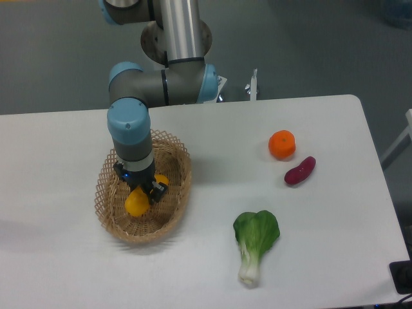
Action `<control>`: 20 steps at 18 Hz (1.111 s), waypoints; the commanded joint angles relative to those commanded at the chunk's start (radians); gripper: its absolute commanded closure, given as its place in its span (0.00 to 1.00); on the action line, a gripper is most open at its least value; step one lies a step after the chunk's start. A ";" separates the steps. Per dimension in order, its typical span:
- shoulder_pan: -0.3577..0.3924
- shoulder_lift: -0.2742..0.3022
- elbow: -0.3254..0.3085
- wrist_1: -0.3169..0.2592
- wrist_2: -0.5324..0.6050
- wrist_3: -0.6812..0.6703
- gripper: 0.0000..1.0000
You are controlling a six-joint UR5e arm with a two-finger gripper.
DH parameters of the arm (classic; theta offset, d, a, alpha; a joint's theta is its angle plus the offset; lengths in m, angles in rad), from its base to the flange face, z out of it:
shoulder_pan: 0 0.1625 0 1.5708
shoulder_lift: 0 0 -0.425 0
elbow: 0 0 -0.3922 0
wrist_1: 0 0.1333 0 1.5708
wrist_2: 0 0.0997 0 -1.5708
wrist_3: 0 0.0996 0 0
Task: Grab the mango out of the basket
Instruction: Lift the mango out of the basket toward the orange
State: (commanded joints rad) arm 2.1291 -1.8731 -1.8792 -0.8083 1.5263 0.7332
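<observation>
White table (212, 257): tangerine (282, 144), purple sweet potato (300, 170), bok choy (255, 243). Basket (178, 190) at left holds the mango (137, 201). Gripper (144, 190) lowered astride it, fingers seemingly closed on the fruit. Step: grasp. Next, judged: straight lift clear of the rim.

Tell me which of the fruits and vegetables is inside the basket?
Only the mango, the yellow-orange fruit under the gripper. It lies in the wicker basket; the tangerine, purple sweet potato and bok choy lie on the table.
</observation>
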 joint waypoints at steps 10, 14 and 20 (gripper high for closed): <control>0.245 0.077 0.169 -0.167 -0.011 0.171 0.56; 0.343 0.080 0.279 -0.328 -0.031 0.294 0.56; 0.442 0.081 0.350 -0.427 -0.032 0.463 0.56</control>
State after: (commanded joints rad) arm 2.5708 -1.7917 -1.5294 -1.2349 1.4941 1.1962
